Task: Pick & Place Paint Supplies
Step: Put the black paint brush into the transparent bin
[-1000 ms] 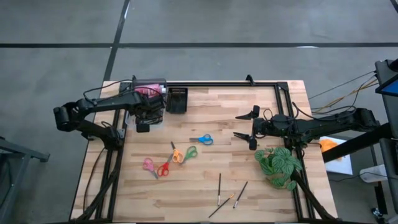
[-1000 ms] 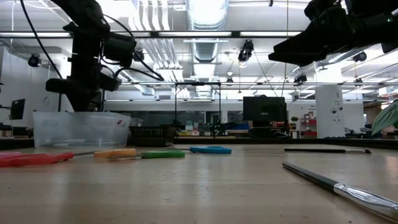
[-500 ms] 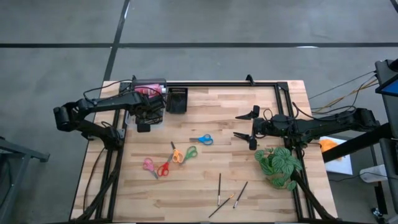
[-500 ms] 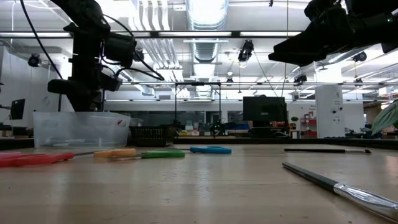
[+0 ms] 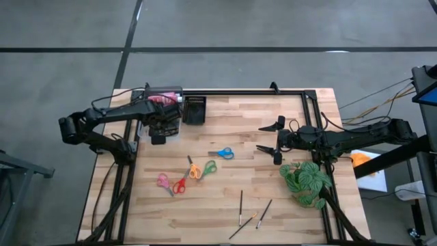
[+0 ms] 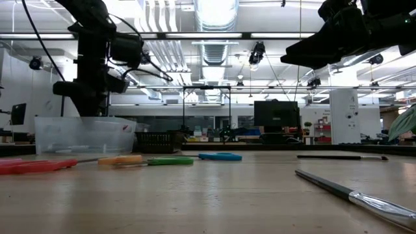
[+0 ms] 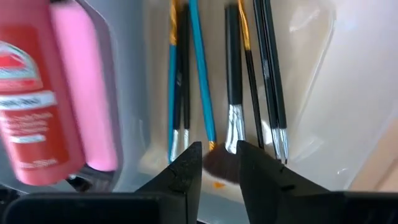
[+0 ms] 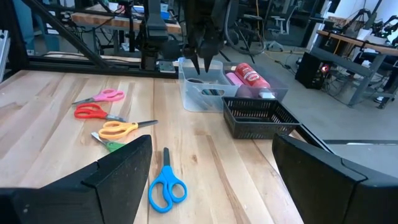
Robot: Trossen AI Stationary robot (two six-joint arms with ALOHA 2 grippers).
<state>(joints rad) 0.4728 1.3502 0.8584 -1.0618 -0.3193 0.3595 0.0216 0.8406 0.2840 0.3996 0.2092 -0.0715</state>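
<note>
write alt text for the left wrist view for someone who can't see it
Close view down into a clear tub: the left gripper, fingers slightly apart, hangs over a row of thin brushes with black, blue and orange handles lying side by side. A red tube and a pink bottle lie beside the brushes in a separate tub.

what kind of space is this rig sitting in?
Looks like a robotics lab or workshop: a butcher-block table on a black frame, more workbenches cluttered with gear behind it, and exposed ceiling ducts with strip lights overhead.
</note>
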